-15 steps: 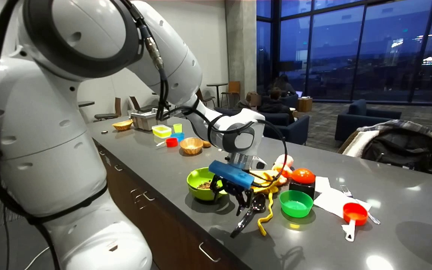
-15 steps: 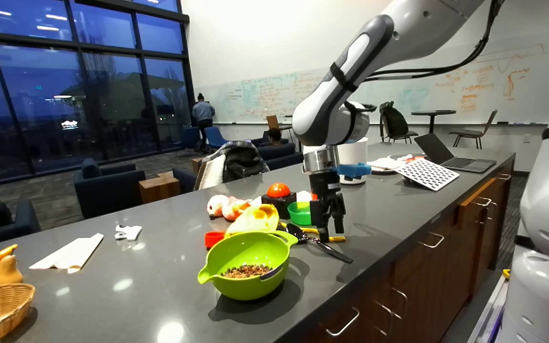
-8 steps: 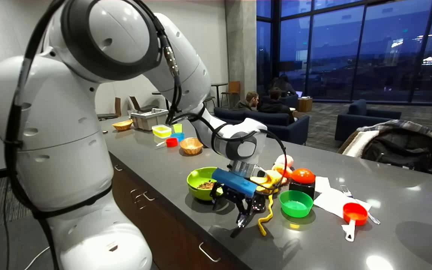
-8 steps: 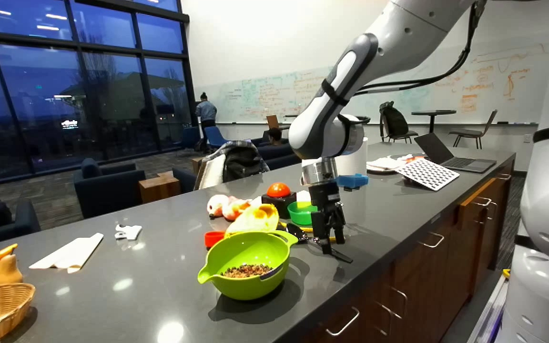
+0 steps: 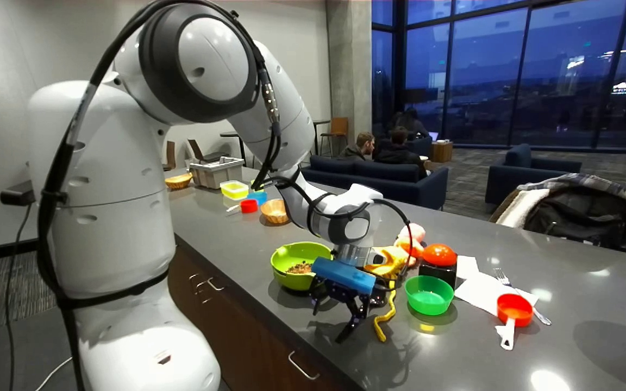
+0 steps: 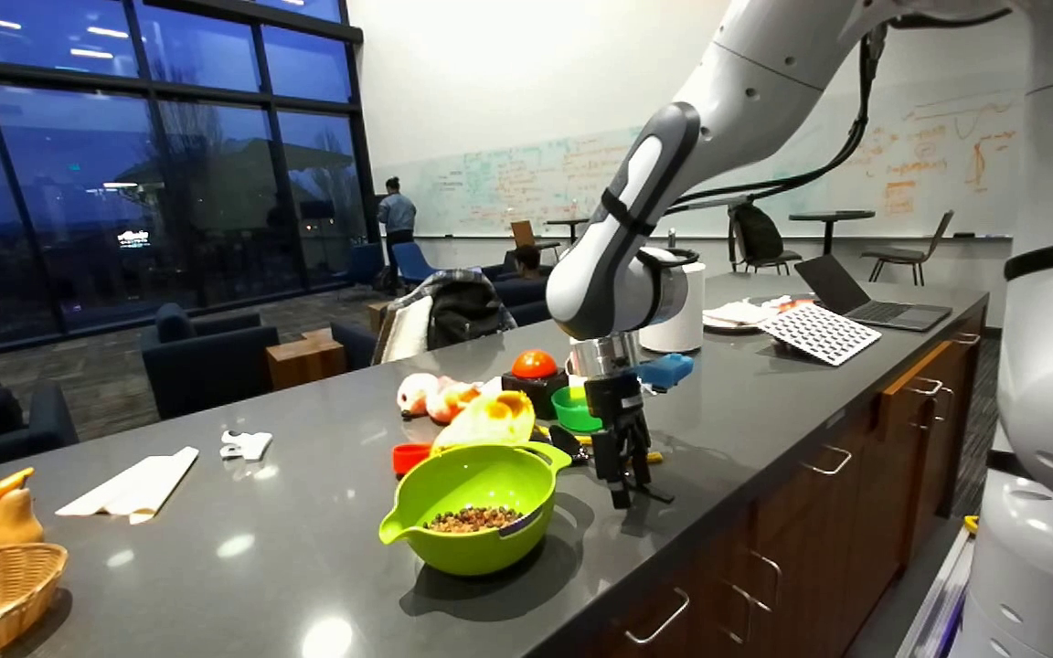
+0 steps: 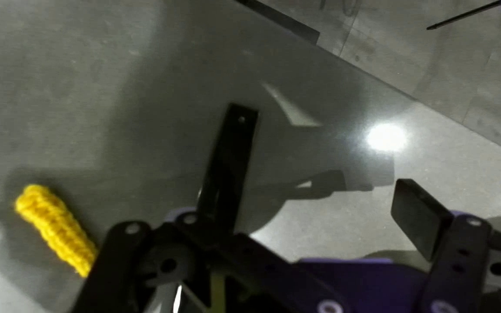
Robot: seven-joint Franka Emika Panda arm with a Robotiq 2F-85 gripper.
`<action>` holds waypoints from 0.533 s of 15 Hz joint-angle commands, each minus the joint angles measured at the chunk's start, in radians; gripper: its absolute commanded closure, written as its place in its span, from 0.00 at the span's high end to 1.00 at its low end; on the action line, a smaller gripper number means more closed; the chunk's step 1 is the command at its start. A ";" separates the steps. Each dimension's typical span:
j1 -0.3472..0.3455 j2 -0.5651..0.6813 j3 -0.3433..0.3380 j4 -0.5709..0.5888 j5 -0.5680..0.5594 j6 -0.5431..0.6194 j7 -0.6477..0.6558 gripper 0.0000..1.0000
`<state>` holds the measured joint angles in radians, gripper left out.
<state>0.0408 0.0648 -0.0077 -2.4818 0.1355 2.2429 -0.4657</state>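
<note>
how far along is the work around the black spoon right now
Looks done: the black two-fingered end effector is low by the glossy black long-handled spoon. In hand: nothing appears gripped; its fingers stand wide apart. Probably left: gripping the spoon, which lies on the smooth dark-grey counter, then lifting it.

In the wrist view, the black handle (image 7: 232, 154) looks glossy; at its eight o'clock, the yellow cord (image 7: 57, 228) looks rough, knitted.

In an exterior view: tall dark-framed windows (image 6: 88, 210) far left, dusk-blue outside, white light streaks (image 6: 92, 53) near the top. Scribbled whiteboard (image 6: 490, 196) along the far white wall (image 6: 472, 55). Navy armchair (image 6: 211, 366) beside wooden side table (image 6: 305, 364), left. Gray patterned carpet floor (image 6: 111, 376).
</note>
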 commanded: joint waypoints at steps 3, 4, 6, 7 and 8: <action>-0.010 0.016 0.024 0.019 -0.061 0.019 0.001 1.00; -0.010 0.012 0.026 0.019 -0.071 0.019 0.004 1.00; -0.009 0.003 0.028 0.019 -0.093 0.018 0.013 1.00; -0.009 0.000 0.029 0.020 -0.104 0.020 0.018 1.00; -0.009 -0.003 0.029 0.020 -0.111 0.022 0.023 1.00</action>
<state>0.0408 0.0717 0.0099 -2.4617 0.0562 2.2508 -0.4626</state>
